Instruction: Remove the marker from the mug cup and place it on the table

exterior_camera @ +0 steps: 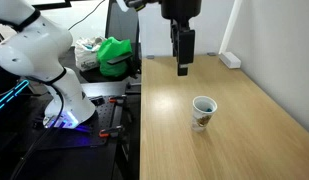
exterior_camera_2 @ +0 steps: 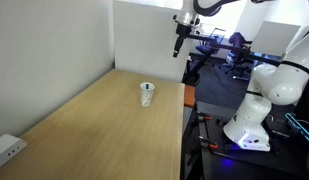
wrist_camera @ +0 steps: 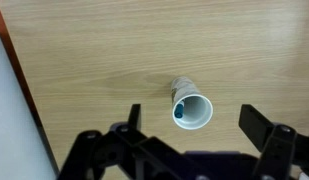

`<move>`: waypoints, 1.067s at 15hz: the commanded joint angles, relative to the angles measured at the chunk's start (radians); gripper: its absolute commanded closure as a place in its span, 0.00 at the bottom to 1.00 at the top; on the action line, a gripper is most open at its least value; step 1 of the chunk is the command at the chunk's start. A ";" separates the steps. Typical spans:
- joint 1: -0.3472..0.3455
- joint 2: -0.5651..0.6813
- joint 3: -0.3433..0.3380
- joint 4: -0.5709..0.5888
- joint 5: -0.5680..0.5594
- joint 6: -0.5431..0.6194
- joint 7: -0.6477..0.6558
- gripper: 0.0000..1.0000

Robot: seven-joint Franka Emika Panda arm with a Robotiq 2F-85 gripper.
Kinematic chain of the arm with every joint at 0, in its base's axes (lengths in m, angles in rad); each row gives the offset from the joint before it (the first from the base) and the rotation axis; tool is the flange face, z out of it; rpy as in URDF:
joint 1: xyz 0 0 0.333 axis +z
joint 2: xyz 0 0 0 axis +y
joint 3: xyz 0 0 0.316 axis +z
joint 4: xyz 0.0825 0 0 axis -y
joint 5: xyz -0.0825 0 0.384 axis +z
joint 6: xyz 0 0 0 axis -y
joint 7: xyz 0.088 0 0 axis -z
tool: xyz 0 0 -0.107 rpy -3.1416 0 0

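Observation:
The white mug cup (exterior_camera: pixel 202 111) with a brownish pattern stands upright on the light tan wooden table (exterior_camera: pixel 244 140); it also shows in the exterior view from the opposite end (exterior_camera_2: pixel 146 93) and in the wrist view (wrist_camera: pixel 190 107). The marker (wrist_camera: pixel 178 115) stands inside it, leaning on the rim, only its greenish-blue top showing. My gripper (exterior_camera: pixel 182 68) hangs high above the table, beyond the cup, and it is open and empty (wrist_camera: pixel 194 125). It is seen high up in an exterior view (exterior_camera_2: pixel 177 48) too.
A dark bench beside the table holds cluttered gear, and a green bag (exterior_camera: pixel 116 55) sits behind it. A white power strip (exterior_camera: pixel 230 60) lies at the table's far corner by the wall. A white partition wall (exterior_camera_2: pixel 144 35) borders the table.

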 commanded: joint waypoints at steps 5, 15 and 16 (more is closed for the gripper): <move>-0.014 0.002 0.012 0.002 0.006 -0.002 -0.005 0.00; -0.002 0.044 0.069 -0.008 0.006 0.127 0.069 0.00; -0.002 0.049 0.080 -0.010 0.004 0.151 0.088 0.00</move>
